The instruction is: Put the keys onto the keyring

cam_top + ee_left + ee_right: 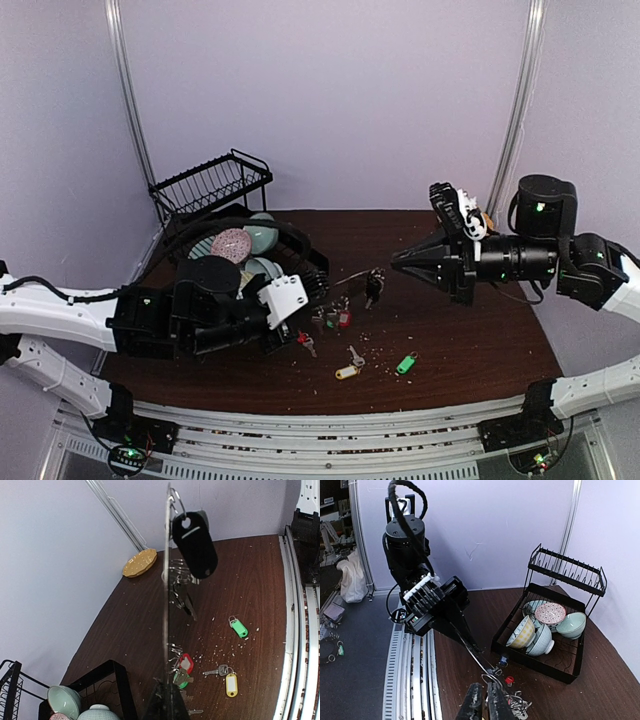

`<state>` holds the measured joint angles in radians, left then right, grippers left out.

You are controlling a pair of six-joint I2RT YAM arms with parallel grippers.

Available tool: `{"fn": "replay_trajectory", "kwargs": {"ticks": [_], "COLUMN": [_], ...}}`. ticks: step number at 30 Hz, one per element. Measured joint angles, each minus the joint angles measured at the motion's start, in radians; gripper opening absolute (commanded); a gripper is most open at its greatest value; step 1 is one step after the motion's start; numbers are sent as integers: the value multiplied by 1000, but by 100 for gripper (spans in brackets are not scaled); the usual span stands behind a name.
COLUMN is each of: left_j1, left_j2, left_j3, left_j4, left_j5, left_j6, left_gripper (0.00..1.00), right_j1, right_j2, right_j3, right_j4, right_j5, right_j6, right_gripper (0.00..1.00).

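1. The left gripper (167, 706) is clamped shut on the keyring (167, 630), which its wrist camera sees edge-on as a thin line running up from between the fingers, held off the wooden table (470, 340).
2. A key with a black tag (195, 542) hangs from the keyring near its far end. A small bunch of bare metal keys (181, 592) hangs from it just below the tag.
3. The right gripper (484, 690) points at the far end of the keyring, close to the black tag. Its fingers stand close together, and whether they pinch anything cannot be told.
4. A red-tagged key (186, 662) and a partly hidden green-tagged one lie on the table just beside the gripped end of the keyring. Whether they are threaded on it cannot be told.
5. A yellow-tagged key (231, 685) lies near the keyring, to its right in the left wrist view. Another green-tagged key (239, 627) lies beyond it, apart from the ring.
6. A yellow-orange plate (140, 562) sits beyond the keyring's far end, at the wall.
7. A black dish rack (560, 625) holding bowls stands on the other side of the keyring from the loose keys.
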<state>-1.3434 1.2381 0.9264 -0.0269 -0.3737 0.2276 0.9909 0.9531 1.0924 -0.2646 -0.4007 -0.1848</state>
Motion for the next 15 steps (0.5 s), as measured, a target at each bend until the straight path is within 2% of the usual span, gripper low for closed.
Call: {"fn": "replay_trajectory", "kwargs": {"ticks": [9, 15], "left_j1": [0, 0], "left_j2": [-106, -113], "left_j3": [-134, -183], "left_j4": [247, 399], "left_j5": [14, 34], "left_j6": [123, 259], "left_gripper": [0, 0], "right_j1": [-22, -22], "right_j2": [2, -2], "right_j3": [-152, -170], "right_j4": [250, 392], "right_j5": [-59, -128], "right_j6": [262, 357], "right_gripper": [15, 19]}}
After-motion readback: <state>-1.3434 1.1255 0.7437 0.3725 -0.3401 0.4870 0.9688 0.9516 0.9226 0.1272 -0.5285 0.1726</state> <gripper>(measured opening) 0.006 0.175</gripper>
